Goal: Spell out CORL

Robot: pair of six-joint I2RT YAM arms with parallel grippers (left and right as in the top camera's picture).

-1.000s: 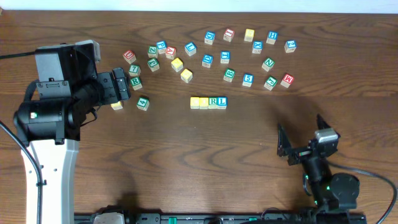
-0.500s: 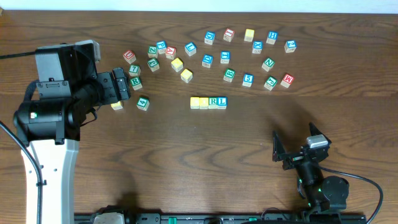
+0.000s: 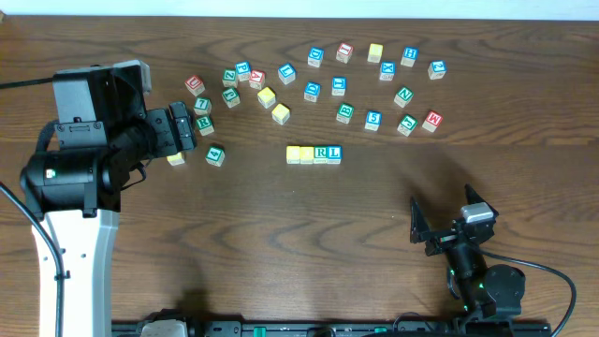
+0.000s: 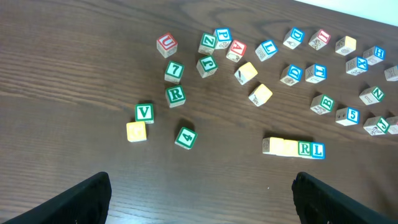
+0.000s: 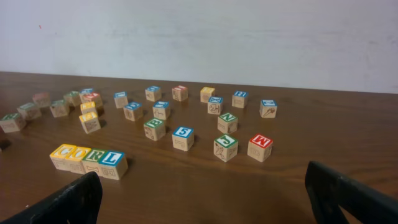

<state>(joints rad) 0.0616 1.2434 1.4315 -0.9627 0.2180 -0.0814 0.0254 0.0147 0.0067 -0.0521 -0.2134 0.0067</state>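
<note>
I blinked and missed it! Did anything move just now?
Only the right gripper moved: it shifted a little to its left and backward, still open and empty. The left gripper, also open, and the CORL row stayed put.

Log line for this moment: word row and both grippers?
CORL row: four cubes touching, letters in order | left gripper: open, empty | right gripper: open, empty, apart from row
</note>
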